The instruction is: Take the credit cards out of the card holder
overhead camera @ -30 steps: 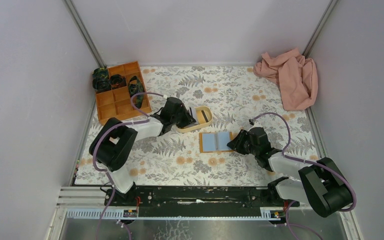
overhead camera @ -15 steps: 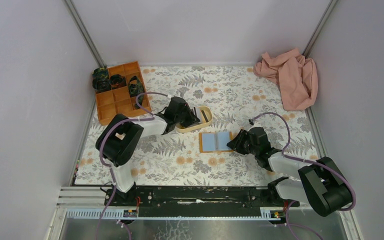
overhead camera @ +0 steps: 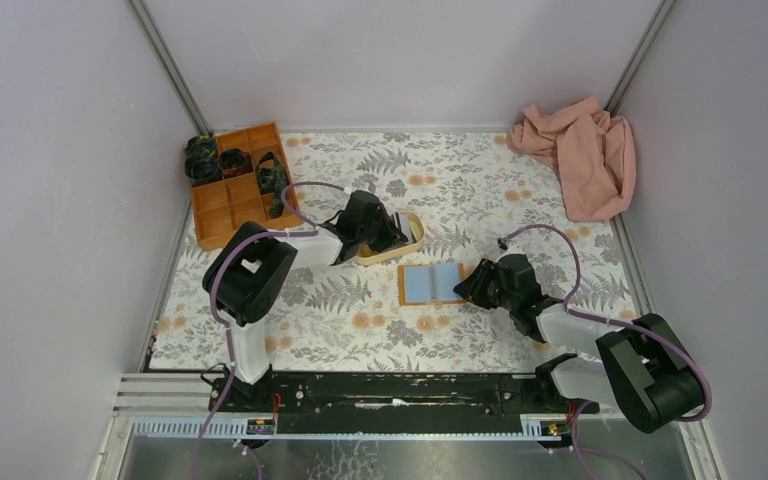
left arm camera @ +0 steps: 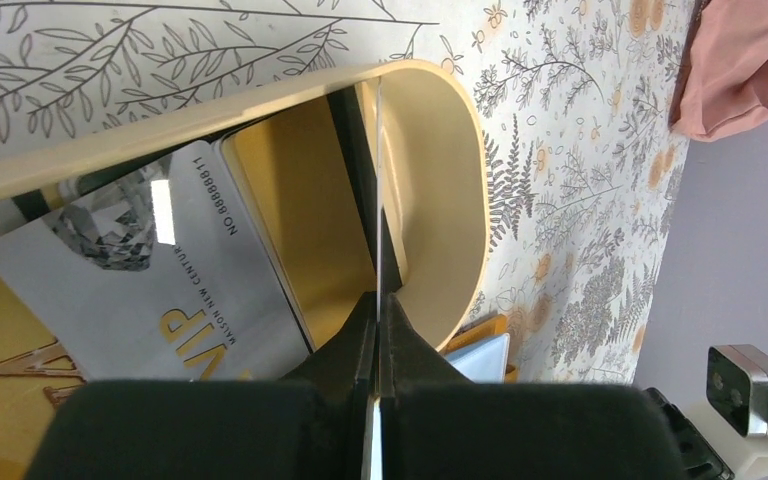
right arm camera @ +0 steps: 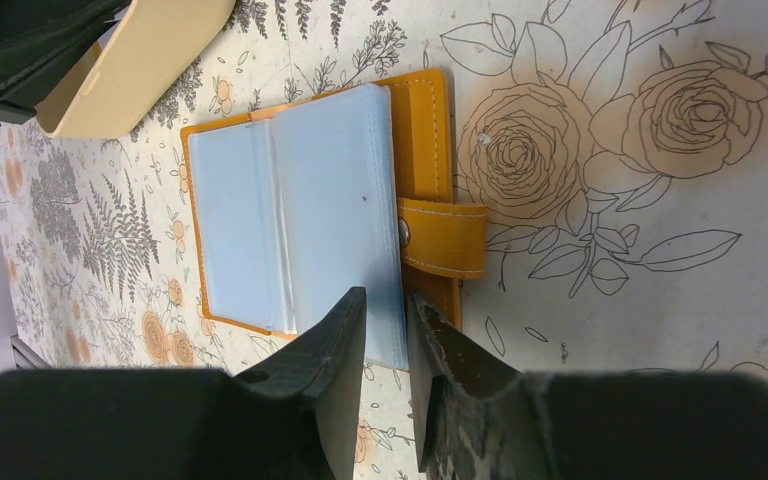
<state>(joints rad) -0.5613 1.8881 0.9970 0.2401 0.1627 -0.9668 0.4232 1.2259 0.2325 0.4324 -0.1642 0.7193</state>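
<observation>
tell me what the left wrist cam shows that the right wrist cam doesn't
Only left wrist: the inside of the beige tray, a silver VIP card lying in it, a thin card edge-on in the shut left gripper, the pink cloth. Only right wrist: the card holder spread open, its snap tab, the right gripper open over its blue sleeves. Both: the tray, a corner of the holder, the floral cover.
</observation>
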